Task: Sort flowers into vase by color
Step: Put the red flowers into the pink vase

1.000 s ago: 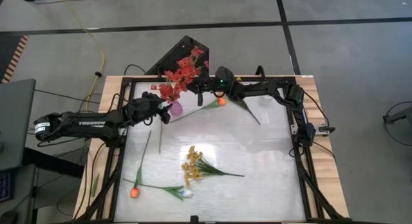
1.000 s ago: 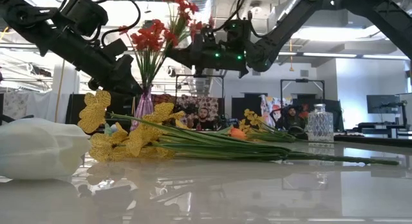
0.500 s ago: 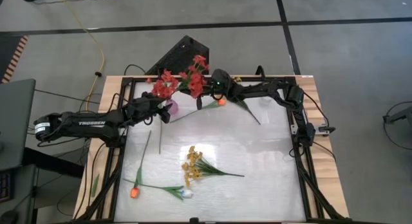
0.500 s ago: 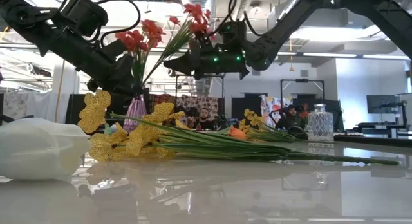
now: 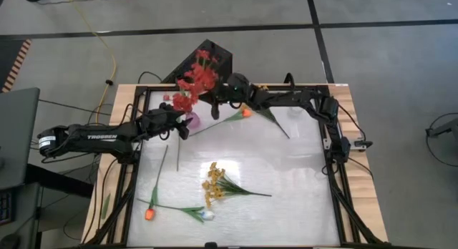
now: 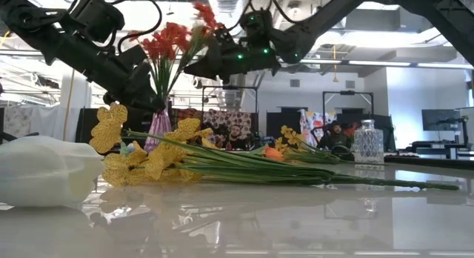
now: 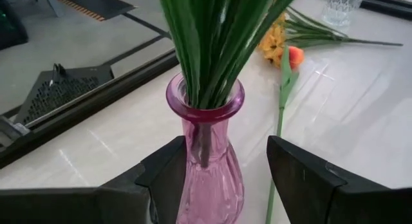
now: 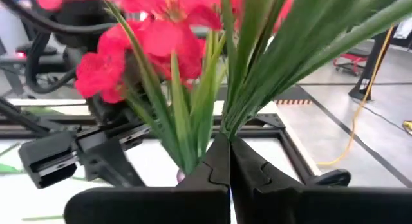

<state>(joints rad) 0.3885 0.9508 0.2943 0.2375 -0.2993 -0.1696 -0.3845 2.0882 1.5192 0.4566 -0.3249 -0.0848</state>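
A pink glass vase (image 5: 193,121) (image 7: 206,166) stands on its base near the table's far left corner, with red blossom sprays (image 5: 196,79) (image 6: 170,39) sticking out of its mouth. My left gripper (image 5: 182,126) (image 7: 222,179) is open, with one finger on each side of the vase's body. My right gripper (image 5: 216,100) (image 8: 228,153) is above the vase and shut on the green stems. On the table lie an orange tulip (image 5: 245,113), a yellow spray (image 5: 213,182), a second orange tulip (image 5: 149,214) and a white tulip (image 5: 207,215). My left gripper has one finger (image 7: 164,179) against the side of the vase's body (image 7: 193,179), level from the table's left; a gap shows at the other finger (image 7: 302,179). My right gripper pinches the red spray's green stems (image 8: 225,124) between its two fingers, above the vase's mouth. It comes slanting down from the right. The stems' lower ends stay in the vase and the blossoms stand above.
A clear glass vase (image 5: 294,113) (image 6: 368,142) stands near the far right. A loose green stem (image 5: 158,172) lies at the left. The white tulip (image 6: 44,173) and yellow spray (image 6: 148,156) fill the near table. People sit behind the table in the low view.
My right gripper has moved toward the table's left and tipped its fingers downward, staying shut on the stems. The red blossoms spread apart, then gathered and swung toward the far edge. The pink vase shifted slightly left between my left fingers.
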